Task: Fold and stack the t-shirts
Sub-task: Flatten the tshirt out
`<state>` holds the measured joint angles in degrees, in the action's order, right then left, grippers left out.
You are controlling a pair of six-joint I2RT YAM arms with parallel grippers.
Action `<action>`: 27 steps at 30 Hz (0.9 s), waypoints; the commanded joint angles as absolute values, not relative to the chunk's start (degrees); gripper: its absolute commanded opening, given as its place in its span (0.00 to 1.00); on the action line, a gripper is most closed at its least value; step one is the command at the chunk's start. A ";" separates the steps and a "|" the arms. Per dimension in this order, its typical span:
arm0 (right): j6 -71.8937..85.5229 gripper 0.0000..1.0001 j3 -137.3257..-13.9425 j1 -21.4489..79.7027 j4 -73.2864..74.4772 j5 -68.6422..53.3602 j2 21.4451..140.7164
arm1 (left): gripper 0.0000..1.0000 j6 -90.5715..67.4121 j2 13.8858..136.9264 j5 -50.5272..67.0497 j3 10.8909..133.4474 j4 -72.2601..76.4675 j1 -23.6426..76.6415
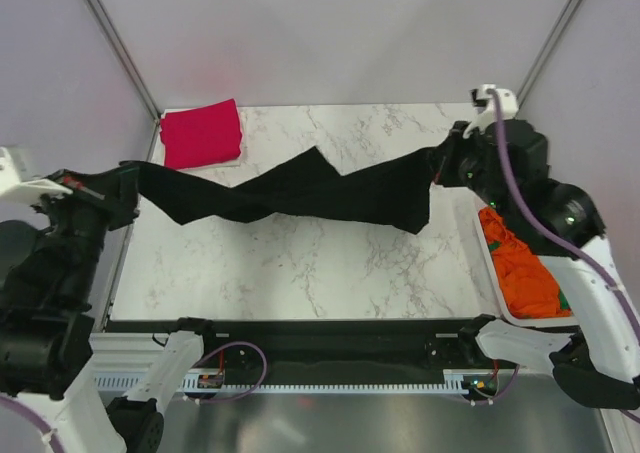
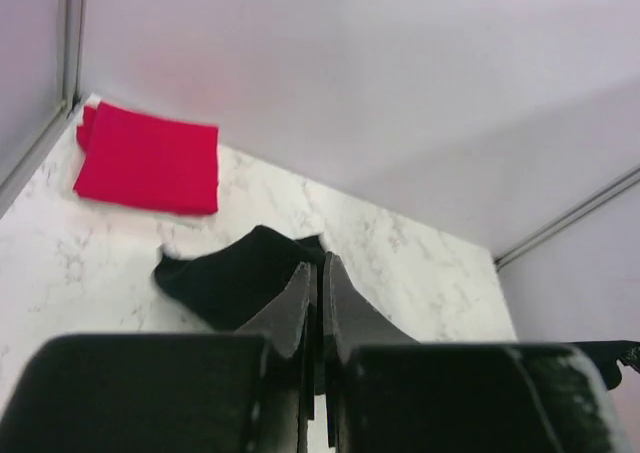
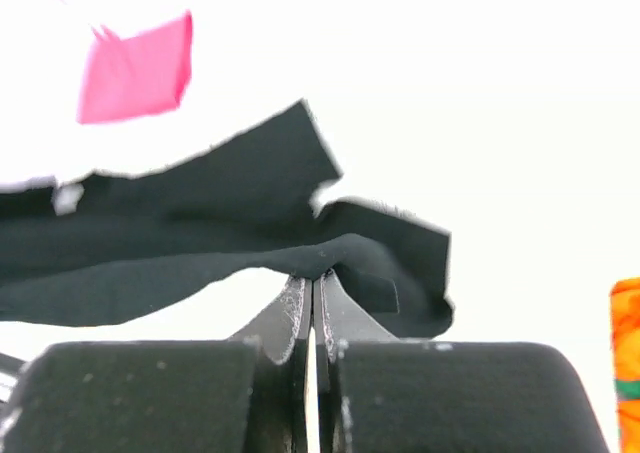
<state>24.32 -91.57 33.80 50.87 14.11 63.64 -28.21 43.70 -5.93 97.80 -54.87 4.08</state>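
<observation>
A black t-shirt (image 1: 300,193) hangs stretched across the marble table between my two grippers, sagging and twisted in the middle. My left gripper (image 1: 128,188) is shut on its left end; in the left wrist view the jaws (image 2: 318,273) pinch the black cloth (image 2: 230,278). My right gripper (image 1: 443,163) is shut on its right end; in the right wrist view the jaws (image 3: 315,283) pinch the cloth (image 3: 200,243) from below. A folded red t-shirt (image 1: 202,133) lies at the far left corner and also shows in the left wrist view (image 2: 148,160) and in the right wrist view (image 3: 135,68).
A white bin (image 1: 497,293) at the right edge holds an orange garment (image 1: 522,268), also seen in the right wrist view (image 3: 626,358). Grey walls with metal posts enclose the marble table (image 1: 300,263) at the back and sides.
</observation>
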 commanded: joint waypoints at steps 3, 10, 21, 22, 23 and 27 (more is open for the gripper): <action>18.73 0.00 -106.07 33.84 56.45 17.15 56.37 | 0.02 -25.85 48.86 -5.28 119.83 -58.89 3.69; 18.90 0.00 -109.51 33.84 46.68 7.40 44.66 | 0.02 -18.46 45.01 -0.26 128.15 -47.74 5.80; 16.62 0.00 -114.79 33.92 52.81 26.15 53.49 | 0.02 -18.89 52.72 2.02 126.41 -40.69 7.73; 15.57 0.00 -113.13 33.84 53.00 29.24 55.27 | 0.02 -19.16 54.13 2.20 125.34 -40.61 7.73; 15.03 0.00 -112.33 33.92 53.09 35.27 57.20 | 0.02 -19.16 55.53 2.37 124.29 -40.52 7.73; 13.45 0.00 -109.43 32.62 50.64 45.33 71.23 | 0.02 -19.16 68.06 2.37 117.97 -40.61 7.65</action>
<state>16.36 -112.57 33.82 49.80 30.70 59.57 -20.43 55.11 2.55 123.42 -39.75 7.62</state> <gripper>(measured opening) 0.010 0.034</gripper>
